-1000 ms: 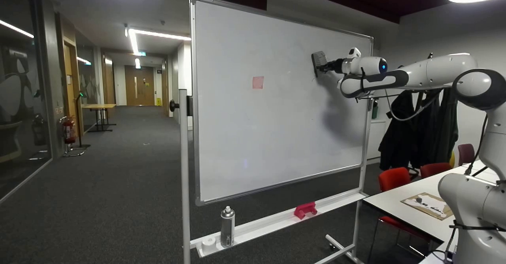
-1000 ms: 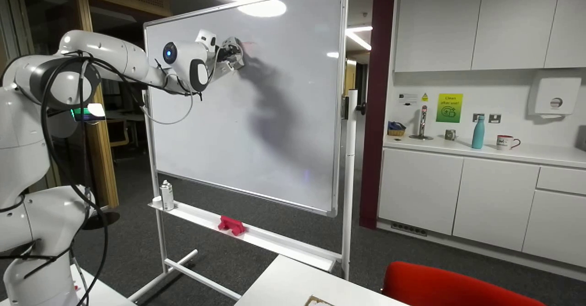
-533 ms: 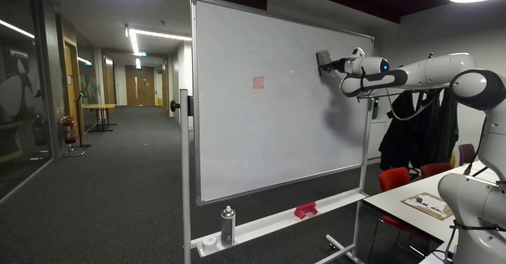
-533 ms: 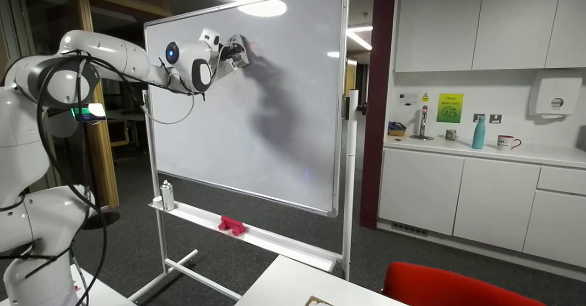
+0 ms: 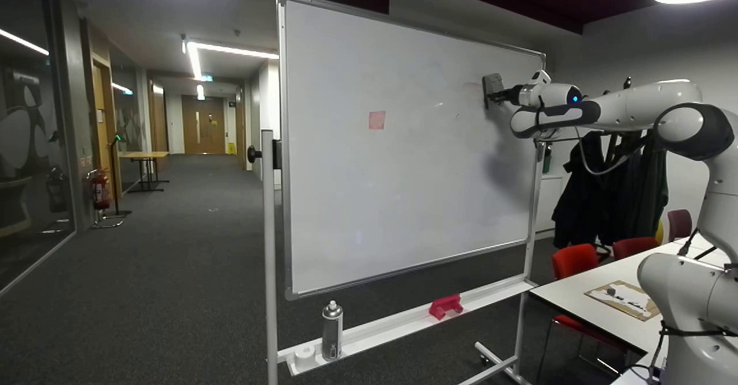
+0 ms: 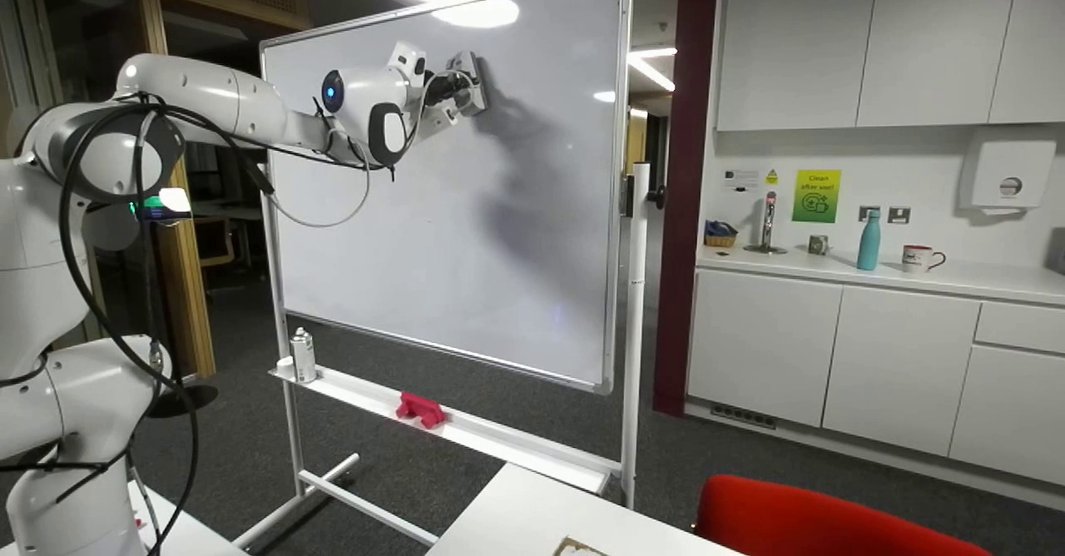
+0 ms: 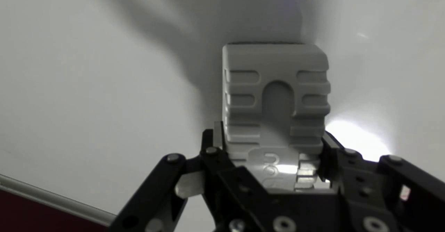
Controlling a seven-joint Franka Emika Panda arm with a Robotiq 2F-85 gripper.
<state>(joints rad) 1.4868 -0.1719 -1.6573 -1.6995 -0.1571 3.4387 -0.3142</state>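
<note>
Whiteboard eraser [image 7: 276, 96], grey and ribbed, up at the top part of the whiteboard [image 5: 398, 195]. How does the gripper [image 7: 273, 138] have it?

Pinched: in the wrist view a black finger [image 7: 208, 140] sits along each side, the jaws apart only by the eraser's width.

Is its underside flat on the board?

One dark edge shows right by the surface; full contact, I can't tell.

What's around it?

A faint pink smudge [image 5: 471, 87] just beside it in an exterior view, and a pink square [image 5: 376, 120] well apart, lower. The robot arm [image 6: 212, 94] crosses in front of the board in both exterior views, hiding part of it.

And underneath?

On the tray [image 5: 386, 332], an upright spray can [image 5: 332, 332] beside a white roll [image 5: 304, 356], and a red two-legged piece [image 5: 445, 306] further along.

The surface?

Glossy white, with a grey shadow [image 6: 532, 206] trailing down from the eraser and a lamp reflection [image 6: 476, 13] near the top edge.

The room?

Grey carpet [image 5: 173, 304], a white table [image 5: 568, 294] bearing a cardboard sheet [image 5: 622, 300], a red chair [image 5: 575, 261], dark coats [image 5: 611, 195] beyond; a kitchen counter [image 6: 803, 262] with a teal bottle [image 6: 868, 241] and a mug [image 6: 917, 259].
</note>
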